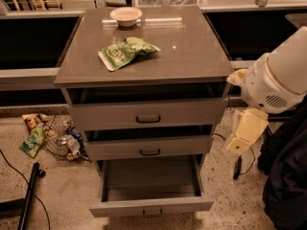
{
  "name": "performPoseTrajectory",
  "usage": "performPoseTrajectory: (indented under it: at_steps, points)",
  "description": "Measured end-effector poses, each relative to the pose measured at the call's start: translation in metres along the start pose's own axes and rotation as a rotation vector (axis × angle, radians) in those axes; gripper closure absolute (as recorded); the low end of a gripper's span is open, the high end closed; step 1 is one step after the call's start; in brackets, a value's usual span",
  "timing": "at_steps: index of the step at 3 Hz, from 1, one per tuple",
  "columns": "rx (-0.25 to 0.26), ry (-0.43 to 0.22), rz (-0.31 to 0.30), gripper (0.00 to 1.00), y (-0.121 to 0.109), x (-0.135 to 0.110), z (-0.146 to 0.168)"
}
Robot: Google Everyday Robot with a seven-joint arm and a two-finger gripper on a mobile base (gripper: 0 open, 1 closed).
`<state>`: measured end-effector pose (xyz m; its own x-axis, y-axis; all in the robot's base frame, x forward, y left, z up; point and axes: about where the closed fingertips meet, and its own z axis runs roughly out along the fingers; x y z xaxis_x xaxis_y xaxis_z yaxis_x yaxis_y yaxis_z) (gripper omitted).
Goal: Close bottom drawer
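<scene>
The bottom drawer [151,206] is the lowest of the grey cabinet's three drawers. It is pulled far out, and its inside looks empty. Its small dark handle [152,212] is at the centre of the flat front. The middle drawer [148,149] and the top drawer [146,114] stand slightly out. My gripper [241,140] hangs below the white arm housing [278,75], right of the cabinet. It is about level with the top drawer in the picture and touches nothing.
A green snack bag [125,51] and a white bowl [125,16] lie on the cabinet top. A wire basket with snack packs [57,138] sits on the floor at left, near a dark pole [29,195]. A dark bulky shape [288,176] and a cable are at right.
</scene>
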<state>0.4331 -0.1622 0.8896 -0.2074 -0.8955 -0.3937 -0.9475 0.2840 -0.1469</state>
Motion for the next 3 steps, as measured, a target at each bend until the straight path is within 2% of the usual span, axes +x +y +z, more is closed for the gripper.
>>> performPoseTrajectory:
  at_steps: [1,2,3]
  points:
    - [0.002,0.06,-0.024,0.0,0.007,0.002,0.014]
    - [-0.053,0.117,-0.083,0.0,0.027,0.011,0.063]
    - [-0.133,0.157,-0.106,0.0,0.049,0.025,0.123]
